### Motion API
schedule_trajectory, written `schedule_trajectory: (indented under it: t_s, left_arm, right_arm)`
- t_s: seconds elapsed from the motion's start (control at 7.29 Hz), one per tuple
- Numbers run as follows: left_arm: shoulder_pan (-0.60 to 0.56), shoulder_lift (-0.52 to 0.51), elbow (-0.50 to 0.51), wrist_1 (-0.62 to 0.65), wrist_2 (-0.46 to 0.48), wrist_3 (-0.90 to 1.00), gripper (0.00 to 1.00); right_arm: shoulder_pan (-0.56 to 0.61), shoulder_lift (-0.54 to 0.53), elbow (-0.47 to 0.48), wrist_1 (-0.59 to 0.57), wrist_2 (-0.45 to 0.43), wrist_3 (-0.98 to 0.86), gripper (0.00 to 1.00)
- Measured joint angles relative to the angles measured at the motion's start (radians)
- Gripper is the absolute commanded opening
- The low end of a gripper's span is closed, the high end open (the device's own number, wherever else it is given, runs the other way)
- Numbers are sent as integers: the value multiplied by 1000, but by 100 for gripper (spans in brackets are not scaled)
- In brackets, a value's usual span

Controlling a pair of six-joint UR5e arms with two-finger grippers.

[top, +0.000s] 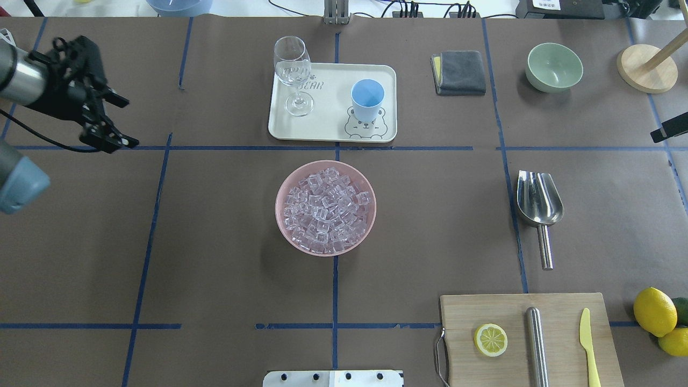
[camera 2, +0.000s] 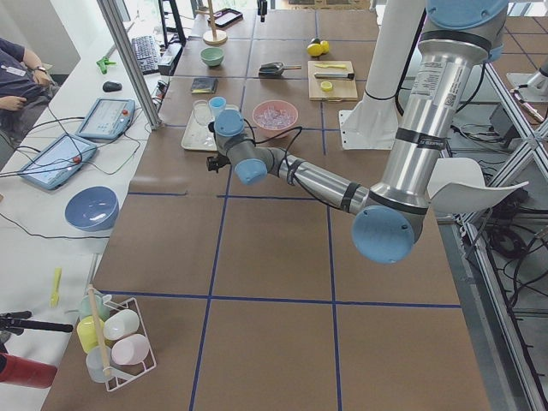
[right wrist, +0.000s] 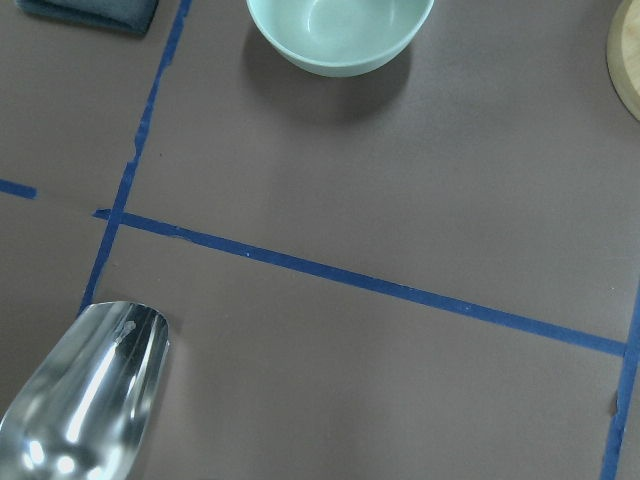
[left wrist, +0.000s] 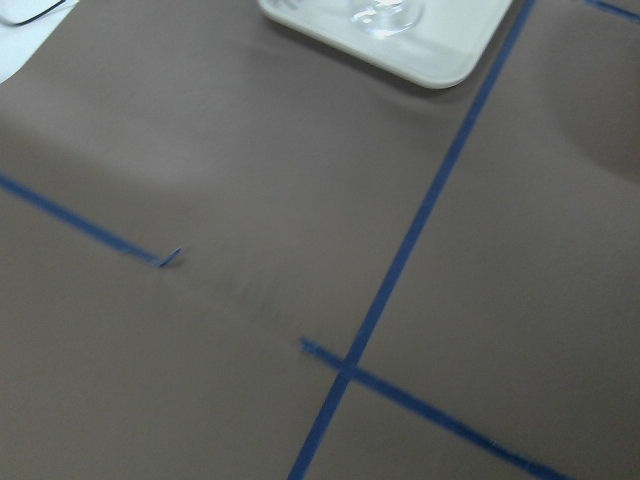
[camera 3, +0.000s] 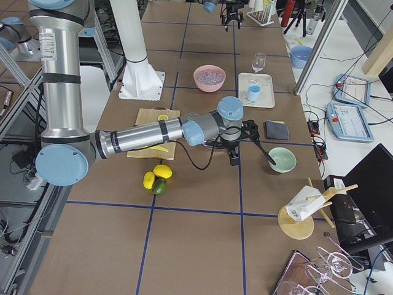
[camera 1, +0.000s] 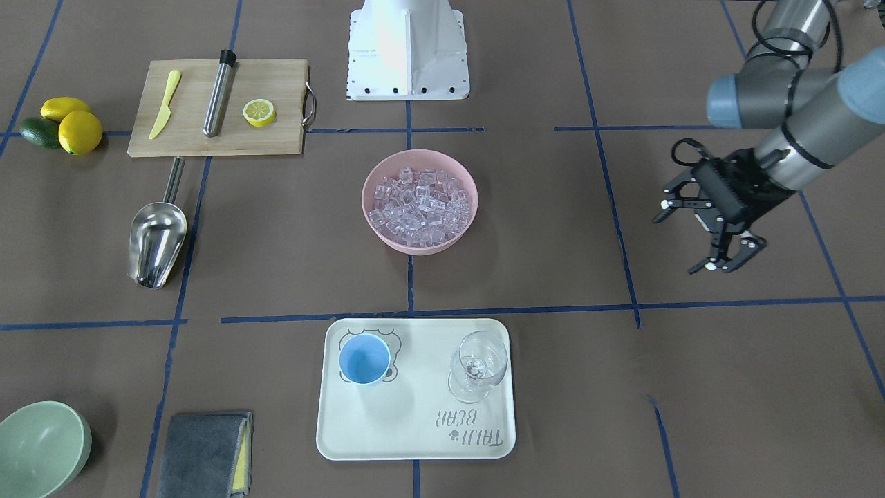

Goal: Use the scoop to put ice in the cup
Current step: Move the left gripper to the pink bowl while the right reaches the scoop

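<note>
The steel scoop (camera 1: 157, 238) lies flat on the table beside the cutting board, also in the overhead view (top: 539, 204) and at the lower left of the right wrist view (right wrist: 80, 400). The ice (top: 325, 209) fills the pink bowl (top: 279, 215) at the table's middle. The light-blue cup (top: 367, 99) stands upright on the white tray (top: 322, 126); it looks empty. My left gripper (top: 129, 122) is open and empty, raised far to the side of the tray. My right gripper (top: 669, 128) shows as a black tip at the edge, beyond the scoop; it is open.
A clear wine glass (top: 293, 70) stands on the tray. A cutting board (top: 529, 338) holds a lemon half, a steel cylinder and a yellow knife. Lemons (top: 654, 312), a green bowl (top: 554, 67), a grey cloth (top: 459, 71) and a wooden stand (top: 646, 67) lie around the scoop's side.
</note>
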Motion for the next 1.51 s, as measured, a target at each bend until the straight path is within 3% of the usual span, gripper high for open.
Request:
schedule_trajectory:
  t_s: [0.27, 0.41, 0.69, 0.96, 1.24, 1.51]
  left_arm:
    - [196, -51, 48, -82, 122, 2, 100]
    - [241, -74, 80, -177, 151, 0, 100]
    - [286, -95, 168, -407, 177, -4, 99]
    - [309, -124, 233, -515, 207, -9, 99]
    - [316, -135, 247, -530, 217, -10, 99]
    - [318, -135, 250, -531, 219, -10, 99]
  right_arm:
    - [-12, -2, 6, 13, 1, 12, 100]
    - [-26, -2, 12, 15, 1, 22, 100]
    - [-81, 1, 43, 16, -2, 86, 100]
    - [-172, -2, 119, 18, -19, 242, 100]
    - [-310, -38, 229, 36, -93, 473, 100]
    - [-514, -51, 268, 47, -247, 670, 100]
